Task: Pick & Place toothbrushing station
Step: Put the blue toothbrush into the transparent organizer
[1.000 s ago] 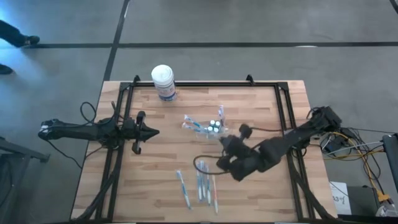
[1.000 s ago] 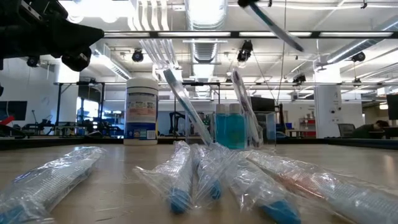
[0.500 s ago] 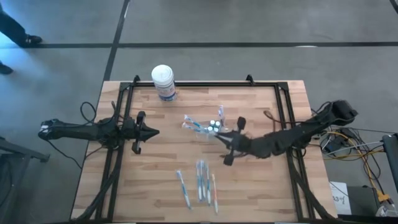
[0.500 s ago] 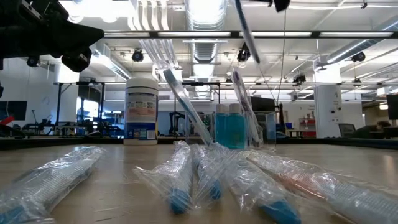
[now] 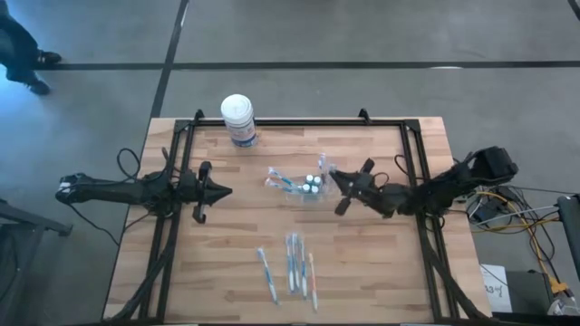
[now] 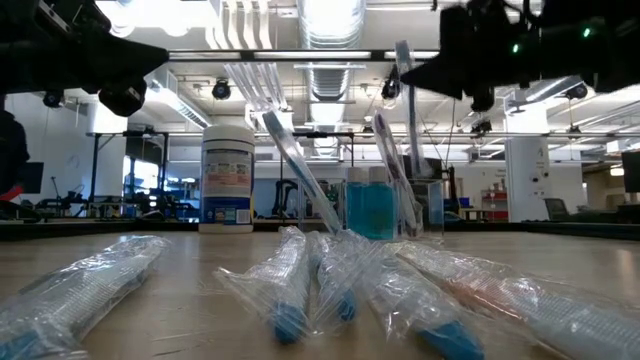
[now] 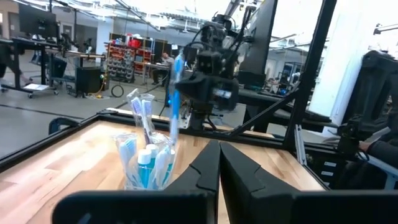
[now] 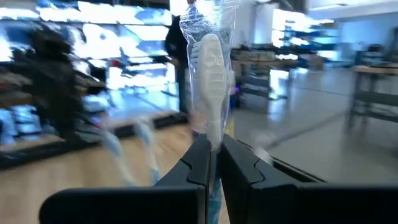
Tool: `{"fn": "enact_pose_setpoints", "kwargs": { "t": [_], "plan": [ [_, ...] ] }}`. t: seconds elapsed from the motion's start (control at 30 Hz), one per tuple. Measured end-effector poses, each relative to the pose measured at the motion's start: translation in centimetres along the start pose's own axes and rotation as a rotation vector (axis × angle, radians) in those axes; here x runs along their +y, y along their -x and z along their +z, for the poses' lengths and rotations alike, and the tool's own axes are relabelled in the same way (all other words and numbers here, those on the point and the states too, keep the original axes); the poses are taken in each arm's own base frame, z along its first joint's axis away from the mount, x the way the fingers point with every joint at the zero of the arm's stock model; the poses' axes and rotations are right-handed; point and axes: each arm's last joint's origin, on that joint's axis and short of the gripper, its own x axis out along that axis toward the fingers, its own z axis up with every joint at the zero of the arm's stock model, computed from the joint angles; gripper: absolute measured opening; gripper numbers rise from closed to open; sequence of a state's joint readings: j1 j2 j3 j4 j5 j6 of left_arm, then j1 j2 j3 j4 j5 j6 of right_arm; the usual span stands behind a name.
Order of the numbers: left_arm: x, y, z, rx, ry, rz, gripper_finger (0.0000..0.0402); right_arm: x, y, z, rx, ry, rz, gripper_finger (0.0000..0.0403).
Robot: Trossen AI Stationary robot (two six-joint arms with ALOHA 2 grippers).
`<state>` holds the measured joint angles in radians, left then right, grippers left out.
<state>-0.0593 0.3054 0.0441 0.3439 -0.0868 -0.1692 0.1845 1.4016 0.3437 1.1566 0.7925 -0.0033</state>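
The toothbrushing station (image 5: 306,186) is a clear holder in the middle of the table, resting on its base, with toothbrushes and small white-capped blue tubes standing in it (image 7: 146,167). Just to its right, my right gripper (image 5: 333,178) is shut on a plastic-wrapped toothbrush (image 8: 209,93) that stands upright. My left gripper (image 5: 227,191) waits shut and level over the table's left part, pointing at the station, with nothing in it. Several more wrapped toothbrushes (image 5: 292,272) lie flat near the front edge. My right gripper pinches the wrapped toothbrush between its two fingers (image 8: 200,163), partway along its length. The white head end (image 8: 210,59) rises above the fingers and a blue part shows below them. The fingers come level from the table's right, across the brush. The brush is upright and clear of the table.
A tall white-lidded canister with a blue label (image 5: 238,119) stands at the far edge, left of centre. A black frame (image 5: 412,163) runs round the tabletop. A person (image 5: 18,50) walks on the floor beyond the far left corner.
My right gripper has gone from the table's middle toward the far edge and down, up to the station's right side, and turned level. The wrapped toothbrush in it has tipped from slanting to upright. A person has walked on at the far left.
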Motion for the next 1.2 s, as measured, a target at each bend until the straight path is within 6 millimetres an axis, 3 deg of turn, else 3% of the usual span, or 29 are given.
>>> {"fn": "enact_pose_setpoints", "kwargs": {
  "t": [0.5, 1.2],
  "plan": [
    [0.1, 0.0, 0.0, -0.004, 0.033, 0.02, 0.0013, 0.7, -1.3, -5.8, 0.096, 0.047, -0.178, 0.0013],
    [0.1, 0.0, 0.0, -0.001, 0.04, 0.027, 0.001, 1.4, -0.3, -6.7, 0.128, -0.058, -0.151, 0.002]
  ]
}}
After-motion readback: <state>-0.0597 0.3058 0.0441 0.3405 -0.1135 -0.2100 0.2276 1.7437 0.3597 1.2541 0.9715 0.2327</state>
